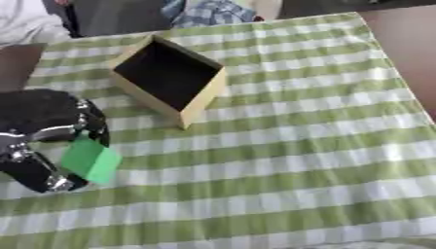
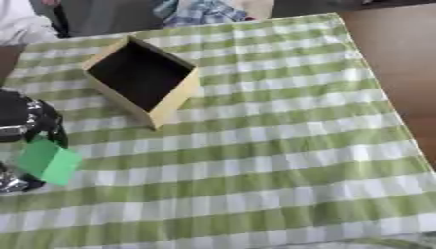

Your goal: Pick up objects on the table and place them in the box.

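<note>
My left hand [image 1: 44,127] comes in from the left edge, black with silver joints, and hovers low over the checked cloth. Its fingers pinch a green block [image 1: 90,160] that hangs tilted at the hand's right side. An open box [image 1: 201,98] with tan walls and a dark inside stands on the cloth up and to the right of the hand, turned corner-on toward me. Nothing shows inside the box. The lower part of the block's grip is hidden by the fingers [image 1: 38,175]. My right hand shows in neither view.
A green and white checked cloth [image 1: 289,160] covers the table. Bare brown tabletop [image 2: 400,58] shows along the right side and at the far left. Blue plaid fabric [image 1: 208,12] and white cloth lie beyond the far edge.
</note>
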